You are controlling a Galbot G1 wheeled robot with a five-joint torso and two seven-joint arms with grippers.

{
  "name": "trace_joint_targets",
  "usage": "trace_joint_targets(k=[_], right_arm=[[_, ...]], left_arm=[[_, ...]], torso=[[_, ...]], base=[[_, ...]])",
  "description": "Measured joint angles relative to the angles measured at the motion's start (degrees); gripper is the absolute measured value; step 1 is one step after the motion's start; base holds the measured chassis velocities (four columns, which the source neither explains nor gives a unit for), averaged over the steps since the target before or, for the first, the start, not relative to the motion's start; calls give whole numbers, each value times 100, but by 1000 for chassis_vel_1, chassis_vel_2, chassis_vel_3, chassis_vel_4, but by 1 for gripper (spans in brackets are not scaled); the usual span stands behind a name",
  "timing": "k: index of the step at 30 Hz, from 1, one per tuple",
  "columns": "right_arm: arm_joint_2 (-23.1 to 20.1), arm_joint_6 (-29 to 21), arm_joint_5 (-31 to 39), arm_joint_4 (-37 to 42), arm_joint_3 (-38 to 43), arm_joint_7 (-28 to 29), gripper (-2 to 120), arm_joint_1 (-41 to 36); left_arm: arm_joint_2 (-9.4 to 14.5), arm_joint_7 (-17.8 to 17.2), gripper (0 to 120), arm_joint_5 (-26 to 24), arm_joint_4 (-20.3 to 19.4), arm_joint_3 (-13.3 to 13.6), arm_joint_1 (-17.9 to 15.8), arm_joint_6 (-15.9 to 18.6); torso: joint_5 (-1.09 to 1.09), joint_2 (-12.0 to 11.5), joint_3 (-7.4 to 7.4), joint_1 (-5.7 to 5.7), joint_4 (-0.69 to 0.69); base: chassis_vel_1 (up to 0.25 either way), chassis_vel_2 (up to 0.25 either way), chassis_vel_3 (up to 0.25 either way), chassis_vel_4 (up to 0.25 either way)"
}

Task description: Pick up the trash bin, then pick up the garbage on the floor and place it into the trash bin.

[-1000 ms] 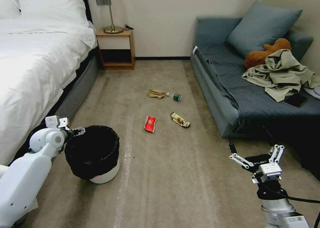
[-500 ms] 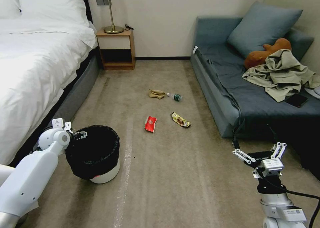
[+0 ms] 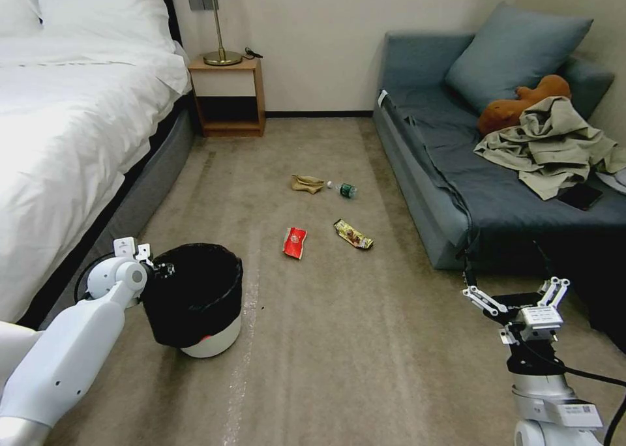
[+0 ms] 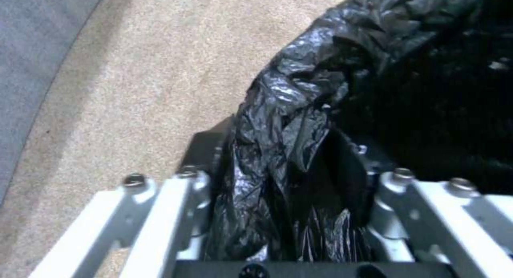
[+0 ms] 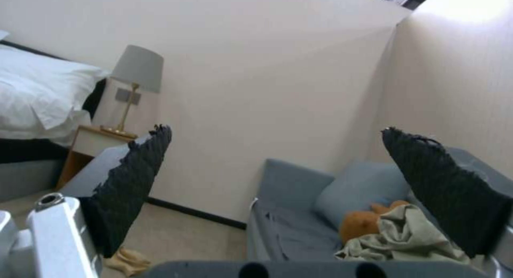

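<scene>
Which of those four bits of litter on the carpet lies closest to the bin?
The red snack wrapper. It lies nearest the trash bin; the gold-brown wrapper, bottle and crumpled paper bag are all farther off.

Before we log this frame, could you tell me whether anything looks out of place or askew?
Yes: the trash bin leans, its white base tipped while the left gripper clamps its bag-lined rim. Four litter pieces lie on the floor: red wrapper, gold-brown wrapper, bottle, paper bag.
</scene>
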Motion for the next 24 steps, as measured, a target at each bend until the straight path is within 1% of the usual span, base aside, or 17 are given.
trace_joint_targets(k=[1,3,4,6,7,9,13,15,19,21,22,23,24], right_arm=[[0,0,0,0,0,0,100,0],[0,-3,-1,-3,-5,16,100,14],[0,-3,-1,-3,-5,16,100,14],[0,-12,-2,-5,-8,39,100,26],[0,-12,-2,-5,-8,39,100,26],[0,-15,-9,-15,-10,50,100,45],[0,-17,-20,-30,-26,54,100,63],[0,-18,-26,-54,-43,70,100,88],[0,-17,-27,-66,-52,83,100,101],[0,-18,-27,-68,-55,91,100,105],[0,-18,-27,-68,-55,91,100,105],[0,-17,-27,-68,-55,95,100,107],[0,-17,-26,-65,-58,104,100,108]], left_arm=[[0,0,38,0,0,0,0,0],[-7,19,29,13,-30,-15,27,0],[-7,19,29,13,-30,-15,27,0],[-17,62,17,32,-108,-40,65,2],[-17,62,17,32,-108,-40,65,2],[-21,137,8,62,-195,-54,87,2],[-54,175,6,104,-263,-72,109,1],[-122,245,6,236,-368,-127,186,0],[-190,307,5,350,-493,-197,287,-17],[-252,392,5,498,-671,-307,454,-29],[-252,392,5,498,-671,-307,454,-29],[-270,448,5,566,-730,-359,521,-59],[-321,637,5,775,-843,-489,681,-167]], torso=[[0,0,0,0,0],[1,0,0,0,1],[1,0,0,0,1],[3,1,0,0,1],[3,1,0,0,1],[2,1,0,0,0],[2,1,0,0,-1],[2,1,0,0,1],[2,1,0,0,1],[2,1,0,0,0],[2,1,0,0,0],[1,0,0,0,0],[-1,0,1,0,0]], base=[[0,0,0,0],[0,0,0,0],[0,0,0,0],[0,0,0,0],[0,0,0,0],[0,0,0,0],[0,0,0,0],[0,0,0,0],[0,0,0,0],[0,0,0,0],[0,0,0,0],[0,0,0,0],[0,0,0,0]])
